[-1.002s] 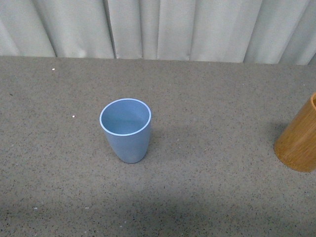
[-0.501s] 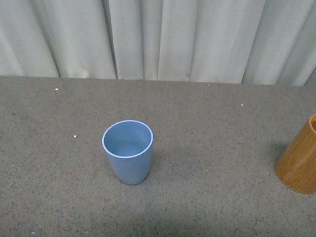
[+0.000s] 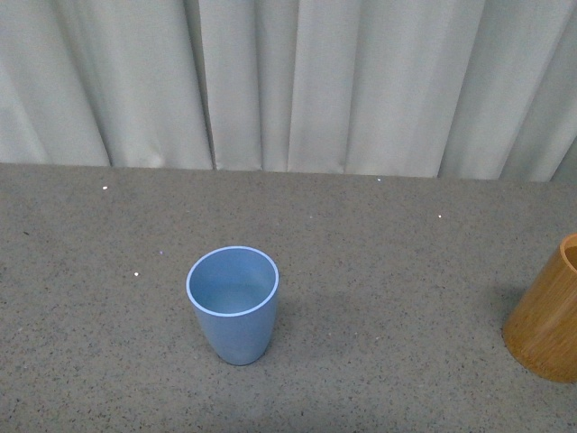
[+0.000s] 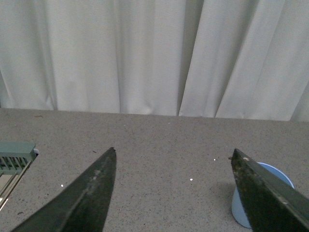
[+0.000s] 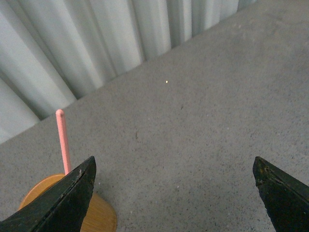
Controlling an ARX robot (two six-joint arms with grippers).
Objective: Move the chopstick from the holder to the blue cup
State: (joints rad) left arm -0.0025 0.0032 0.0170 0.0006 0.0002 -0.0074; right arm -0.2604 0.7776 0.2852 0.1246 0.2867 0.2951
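Pink chopstick (image 5: 62, 140) standing in bamboo holder (image 5: 99, 215), blue cup (image 3: 233, 305) apart — left claw (image 4: 174, 151) wide, right claw (image 5: 174, 159) wide

Black tapered jaws, scuffed, dusty edges

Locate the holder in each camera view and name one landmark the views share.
Front view: the holder stands at the right edge, cut off by the frame.
Left wrist view: not in it.
Right wrist view: the holder shows partly behind one dark jaw, with the chopstick rising from it.
Shared landmark: the white curtain at the back, seen in all three views.
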